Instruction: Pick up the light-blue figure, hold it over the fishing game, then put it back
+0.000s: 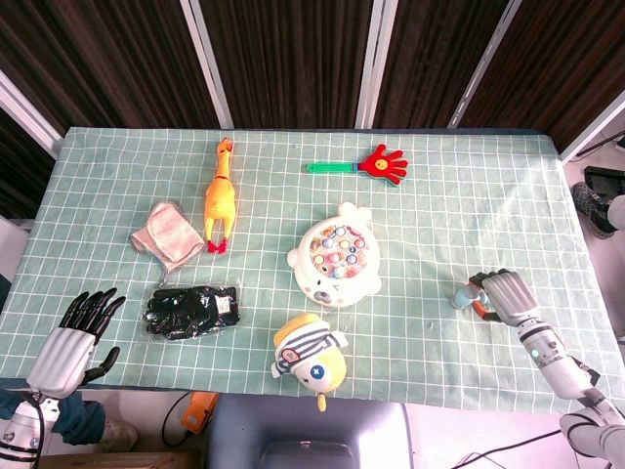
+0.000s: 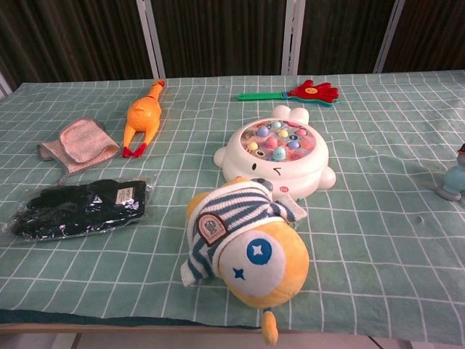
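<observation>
The light-blue figure (image 1: 466, 292) stands on the green checked cloth at the right, and also shows at the right edge of the chest view (image 2: 454, 179). My right hand (image 1: 503, 294) is right beside it, fingers curled toward it from the right. Whether they touch or grip it is not visible. The chest view does not show this hand. The white fishing game (image 1: 337, 263) (image 2: 277, 150) sits mid-table, well to the left of the figure. My left hand (image 1: 78, 333) hovers by the front left corner, fingers spread, holding nothing.
A striped orange plush (image 1: 311, 358) lies in front of the game and black gloves (image 1: 193, 311) to its left. A pink cloth (image 1: 167, 235), a rubber chicken (image 1: 221, 194) and a red hand clapper (image 1: 371, 163) lie further back. The table's right edge (image 1: 594, 293) is well away from the figure.
</observation>
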